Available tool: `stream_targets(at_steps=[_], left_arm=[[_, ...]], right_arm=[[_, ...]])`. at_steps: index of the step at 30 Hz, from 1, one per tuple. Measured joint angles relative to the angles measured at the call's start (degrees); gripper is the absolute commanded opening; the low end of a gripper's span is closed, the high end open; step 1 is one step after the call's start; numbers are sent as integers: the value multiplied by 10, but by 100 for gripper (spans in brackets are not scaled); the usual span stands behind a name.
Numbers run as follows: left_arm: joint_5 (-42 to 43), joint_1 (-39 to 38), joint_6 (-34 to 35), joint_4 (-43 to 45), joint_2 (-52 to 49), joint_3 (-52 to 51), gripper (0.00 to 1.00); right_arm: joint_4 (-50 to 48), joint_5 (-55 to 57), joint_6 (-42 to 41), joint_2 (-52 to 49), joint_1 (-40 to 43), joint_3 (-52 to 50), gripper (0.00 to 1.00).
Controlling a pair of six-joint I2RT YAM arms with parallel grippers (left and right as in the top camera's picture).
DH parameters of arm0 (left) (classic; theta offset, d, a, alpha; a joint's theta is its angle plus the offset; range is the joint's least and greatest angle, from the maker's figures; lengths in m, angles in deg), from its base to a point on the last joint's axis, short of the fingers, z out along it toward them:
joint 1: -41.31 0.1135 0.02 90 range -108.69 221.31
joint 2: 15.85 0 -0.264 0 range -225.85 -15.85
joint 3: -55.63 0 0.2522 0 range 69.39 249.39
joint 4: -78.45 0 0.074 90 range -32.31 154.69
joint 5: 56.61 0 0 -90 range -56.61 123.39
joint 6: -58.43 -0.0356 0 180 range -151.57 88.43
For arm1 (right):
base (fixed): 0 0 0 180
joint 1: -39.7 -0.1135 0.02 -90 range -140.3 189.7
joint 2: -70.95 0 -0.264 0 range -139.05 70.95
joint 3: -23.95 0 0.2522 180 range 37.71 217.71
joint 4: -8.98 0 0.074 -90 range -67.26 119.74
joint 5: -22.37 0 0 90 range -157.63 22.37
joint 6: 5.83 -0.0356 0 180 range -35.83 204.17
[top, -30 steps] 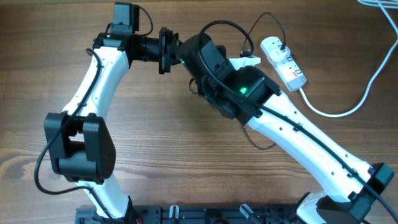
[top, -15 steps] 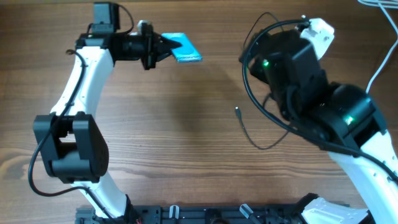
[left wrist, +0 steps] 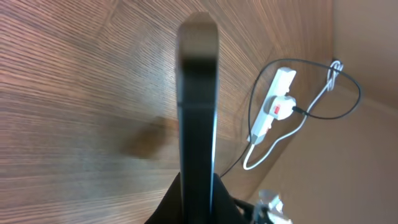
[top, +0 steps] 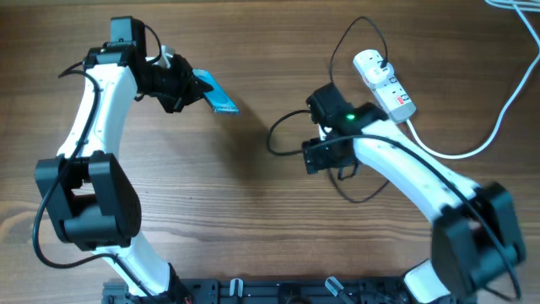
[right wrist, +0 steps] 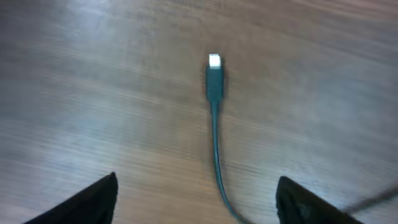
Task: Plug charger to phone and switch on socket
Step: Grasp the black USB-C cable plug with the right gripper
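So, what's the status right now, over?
Left gripper shut on phone. Right gripper open over charger, plug end loose on table. Nothing in the way.

teal phone point(top: 216, 93), black charger point(right wrist: 214, 127), white socket point(top: 385, 83)

No legible text, brand, number or sign appears in any view. The phone point(top: 218, 95), clamped in the left gripper point(top: 189, 89), shows a teal face on which no characters can be made out. The socket point(top: 384, 83), well beyond the right gripper point(right wrist: 198, 196), carries red switch markings, too small to read as symbols or lettering.
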Motion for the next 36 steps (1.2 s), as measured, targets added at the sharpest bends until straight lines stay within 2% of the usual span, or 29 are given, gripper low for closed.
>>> stream_targets(at_steps=[4,5,7,12,15,19,20,22,36], left_arm=[[-10,0,-11,-3,0,0,4],[-10,0,-12,-4,0,0,4],[-10,0,-13,-4,0,0,4],[-10,0,-15,-4,0,0,4],[-11,0,-15,-4,0,0,4],[-12,0,-15,-4,0,0,4],[-12,0,-15,-4,0,0,4],[-12,0,-15,-4,0,0,4],[-12,0,-15,-2,0,0,4]], right_arm=[[-19,-2,18,-78,0,-2,73],[-22,-2,21,-85,0,-2,65],[-30,-2,31,-102,0,-2,66],[-55,2,35,-104,0,-2,61],[-67,5,43,-104,0,-2,48],[-68,13,49,-105,0,-2,47],[-68,13,49,-105,0,-2,45],[-65,13,50,-105,0,-2,35],[-61,13,56,-105,0,-2,10]])
